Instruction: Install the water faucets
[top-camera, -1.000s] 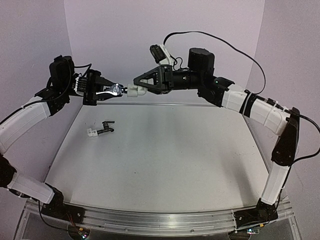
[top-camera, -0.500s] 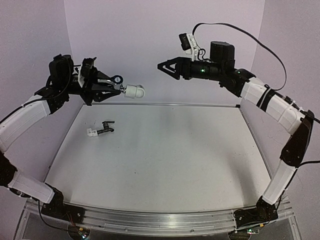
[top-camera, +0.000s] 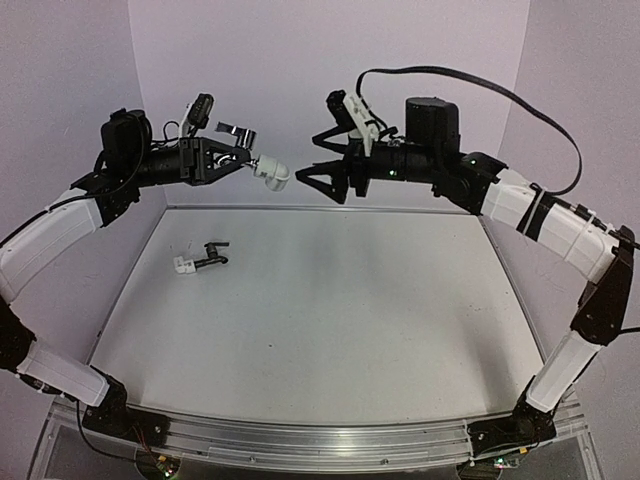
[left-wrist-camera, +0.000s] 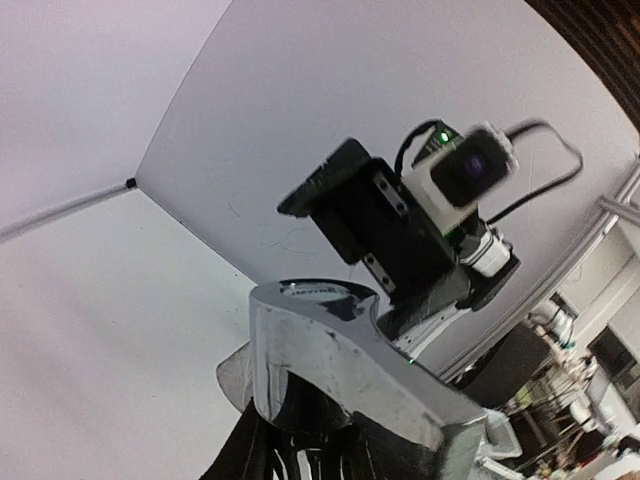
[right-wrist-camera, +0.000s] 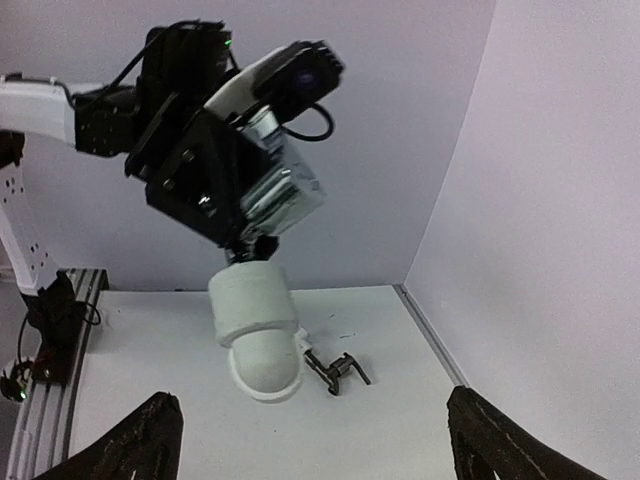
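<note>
My left gripper (top-camera: 238, 160) is raised at the back left, shut on the shiny silver water faucet (top-camera: 240, 133). A white cylindrical fitting (top-camera: 271, 173) sits on the faucet's end, pointing right and down. In the left wrist view the silver lever (left-wrist-camera: 350, 360) stands low in the frame above my dark fingers (left-wrist-camera: 255, 450). My right gripper (top-camera: 311, 160) hangs open just right of the fitting, apart from it. From the right wrist the fitting (right-wrist-camera: 255, 330) hangs between and beyond my wide fingertips (right-wrist-camera: 160, 425). The dark water faucet (top-camera: 212, 255) lies on the table at the left, with a white fitting (top-camera: 183, 265) on its end.
The white table (top-camera: 330, 330) is enclosed by pale purple walls at the back and sides. An aluminium rail (top-camera: 320, 435) runs along the near edge between the arm bases. The right arm's black cable (top-camera: 480, 85) loops above it.
The right gripper let go of the white fitting, opened wide and pulled back to the right, then came back closer. The left gripper rolled, turning the silver lever upward and the fitting downward.
</note>
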